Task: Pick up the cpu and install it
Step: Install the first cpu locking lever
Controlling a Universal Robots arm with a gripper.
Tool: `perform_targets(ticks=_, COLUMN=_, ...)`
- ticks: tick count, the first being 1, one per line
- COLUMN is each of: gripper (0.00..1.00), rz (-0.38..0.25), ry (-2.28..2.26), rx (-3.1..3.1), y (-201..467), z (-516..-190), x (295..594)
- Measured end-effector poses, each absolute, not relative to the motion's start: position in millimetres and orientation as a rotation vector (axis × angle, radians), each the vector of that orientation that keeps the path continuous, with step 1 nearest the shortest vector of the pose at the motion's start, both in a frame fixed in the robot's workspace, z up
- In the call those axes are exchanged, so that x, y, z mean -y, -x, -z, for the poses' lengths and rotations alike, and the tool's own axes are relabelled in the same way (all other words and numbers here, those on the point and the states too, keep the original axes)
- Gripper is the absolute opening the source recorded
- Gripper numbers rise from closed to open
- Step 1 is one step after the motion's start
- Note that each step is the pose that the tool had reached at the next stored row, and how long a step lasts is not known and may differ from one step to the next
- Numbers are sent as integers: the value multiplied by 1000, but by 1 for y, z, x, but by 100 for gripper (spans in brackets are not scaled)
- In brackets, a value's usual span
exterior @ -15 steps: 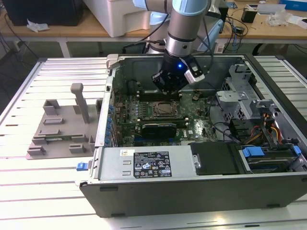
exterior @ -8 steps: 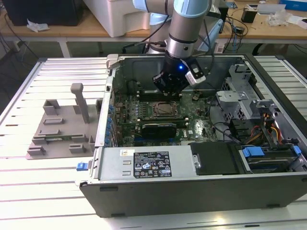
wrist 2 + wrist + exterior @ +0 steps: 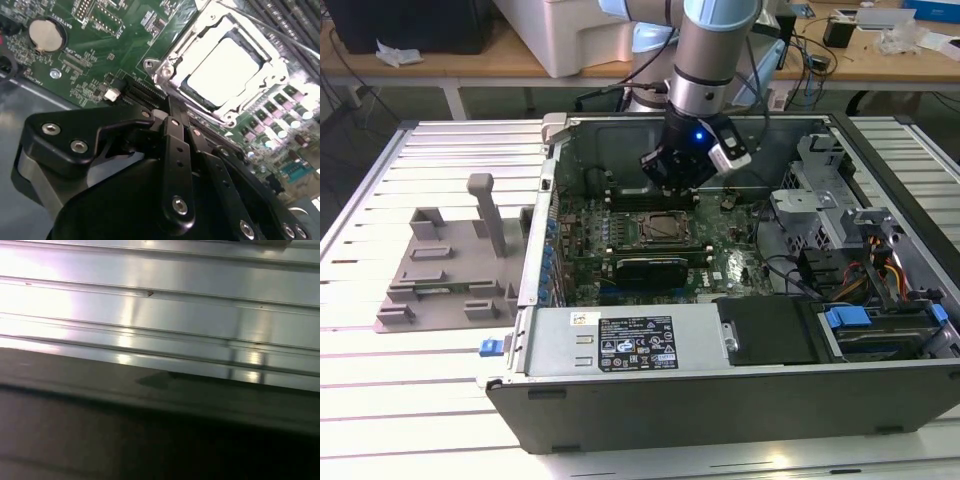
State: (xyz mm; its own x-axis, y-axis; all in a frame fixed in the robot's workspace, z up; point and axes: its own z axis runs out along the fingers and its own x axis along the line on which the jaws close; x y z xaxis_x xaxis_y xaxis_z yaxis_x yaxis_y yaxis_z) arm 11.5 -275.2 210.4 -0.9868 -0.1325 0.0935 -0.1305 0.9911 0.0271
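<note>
The cpu (image 3: pixel 222 70), a light, stiff, fragile chip best held by its edges, sits in its socket (image 3: pixel 165 70); the tool (image 3: pixel 172 112) looks closed and empty

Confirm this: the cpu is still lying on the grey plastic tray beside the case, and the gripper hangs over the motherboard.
Not quite. The cpu sits in the motherboard socket, as the second wrist view shows, not on the grey tray. The gripper does hang over the motherboard in the exterior view.
</note>
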Motion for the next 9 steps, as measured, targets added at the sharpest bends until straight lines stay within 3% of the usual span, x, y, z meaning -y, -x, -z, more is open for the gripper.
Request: perform_targets(ticks=9, gripper=11, rz=0, ry=-200, rx=3051, y=-6, z=-212, x=310)
